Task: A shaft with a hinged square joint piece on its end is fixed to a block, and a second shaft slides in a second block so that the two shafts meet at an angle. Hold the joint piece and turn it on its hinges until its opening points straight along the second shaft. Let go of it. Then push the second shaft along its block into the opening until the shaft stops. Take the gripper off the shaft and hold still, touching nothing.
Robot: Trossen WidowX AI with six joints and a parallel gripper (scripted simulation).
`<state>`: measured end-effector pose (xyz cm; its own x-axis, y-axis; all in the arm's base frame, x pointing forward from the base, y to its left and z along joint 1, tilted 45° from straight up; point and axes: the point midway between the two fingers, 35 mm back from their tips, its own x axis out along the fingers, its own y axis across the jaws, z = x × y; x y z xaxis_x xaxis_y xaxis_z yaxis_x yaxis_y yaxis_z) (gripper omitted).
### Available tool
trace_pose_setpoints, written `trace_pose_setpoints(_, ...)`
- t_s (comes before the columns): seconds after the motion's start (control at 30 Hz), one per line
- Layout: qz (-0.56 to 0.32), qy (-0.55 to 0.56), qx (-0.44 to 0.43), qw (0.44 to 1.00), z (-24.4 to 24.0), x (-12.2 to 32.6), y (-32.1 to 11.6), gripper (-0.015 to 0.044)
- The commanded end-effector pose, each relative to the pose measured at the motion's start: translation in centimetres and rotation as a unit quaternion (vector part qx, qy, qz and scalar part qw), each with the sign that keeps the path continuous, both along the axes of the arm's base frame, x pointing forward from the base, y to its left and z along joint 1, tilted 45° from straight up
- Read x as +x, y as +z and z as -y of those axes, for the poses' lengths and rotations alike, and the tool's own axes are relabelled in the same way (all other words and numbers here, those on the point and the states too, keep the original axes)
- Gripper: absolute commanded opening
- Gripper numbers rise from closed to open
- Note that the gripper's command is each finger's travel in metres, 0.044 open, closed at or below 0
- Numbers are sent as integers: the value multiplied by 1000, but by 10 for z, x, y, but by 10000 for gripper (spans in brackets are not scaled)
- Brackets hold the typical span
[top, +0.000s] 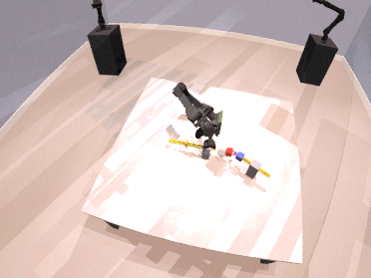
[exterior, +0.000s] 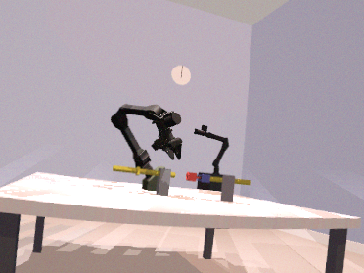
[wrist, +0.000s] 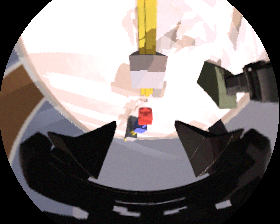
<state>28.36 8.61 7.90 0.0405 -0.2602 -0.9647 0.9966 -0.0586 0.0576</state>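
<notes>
The red joint piece [top: 229,151] [exterior: 191,176] [wrist: 145,116] sits hinged beside the blue part [top: 239,156] [exterior: 205,178] on the first yellow shaft [top: 264,172] [exterior: 243,182], held by the right grey block [top: 252,170] [exterior: 227,189]. The second yellow shaft [top: 177,141] [exterior: 123,169] [wrist: 147,25] passes through the left grey block [top: 205,153] [exterior: 163,183] [wrist: 148,71]. A gap separates its tip from the red piece. Whether the opening faces exactly along this shaft is too small to tell. My gripper [exterior: 175,158] [wrist: 145,123] is open and empty, above the left block and clear of both shafts.
The shafts and blocks stand on a white table [top: 165,205] [exterior: 88,202]. The second shaft has a raised collar [top: 186,143] [exterior: 138,171] left of its block. The arm's green-grey base is behind the left block. Two other arms stand on black pedestals [top: 107,51] [top: 317,61] beyond the table.
</notes>
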Motion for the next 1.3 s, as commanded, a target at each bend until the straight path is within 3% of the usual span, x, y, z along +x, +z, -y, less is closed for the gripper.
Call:
trace_pose_setpoints(0.0,-2,-2,1,1000,3,-2,-1,440)
trace_pose_setpoints(0.33,-37,136,-52,989,85,12,76,440)
trace_pose_setpoints(0.7,-117,273,-111,948,174,-23,161,440)
trace_pose_setpoints(0.97,-114,268,-118,949,177,-24,161,440)
trace_pose_setpoints(1.27,-53,160,-187,968,195,-22,138,440)
